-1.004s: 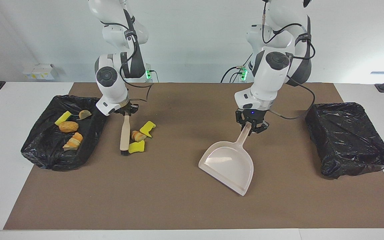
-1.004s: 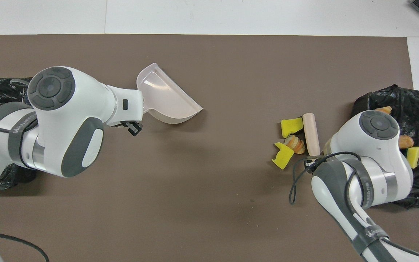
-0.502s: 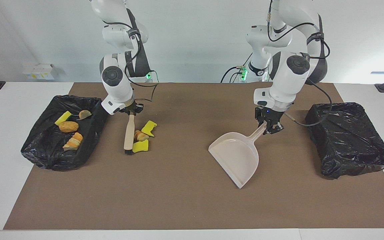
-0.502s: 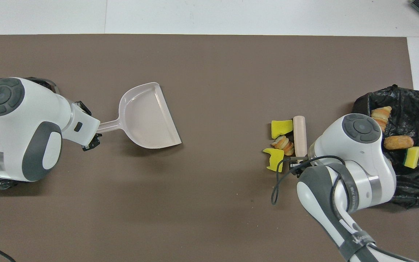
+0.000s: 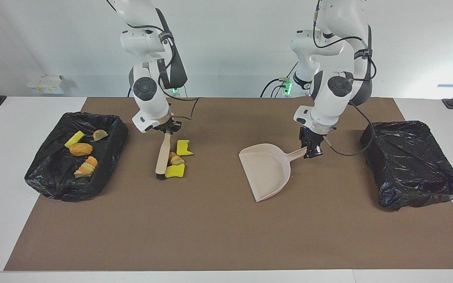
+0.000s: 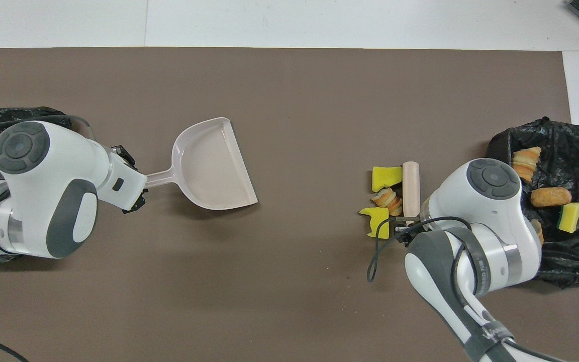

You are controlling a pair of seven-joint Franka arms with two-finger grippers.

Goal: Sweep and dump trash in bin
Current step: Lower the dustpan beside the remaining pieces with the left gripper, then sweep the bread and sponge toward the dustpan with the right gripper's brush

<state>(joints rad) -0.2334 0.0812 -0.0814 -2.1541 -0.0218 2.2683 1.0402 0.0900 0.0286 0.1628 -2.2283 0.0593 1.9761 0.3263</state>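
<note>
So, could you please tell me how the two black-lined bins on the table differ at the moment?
The bin at the right arm's end holds trash: a green-backed sponge piece and bread chunks. The bin at the left arm's end shows no trash inside. The first has loose trash and the brush on the mat close by; the second has only the dustpan near it. Both are lined with black bags.
</note>
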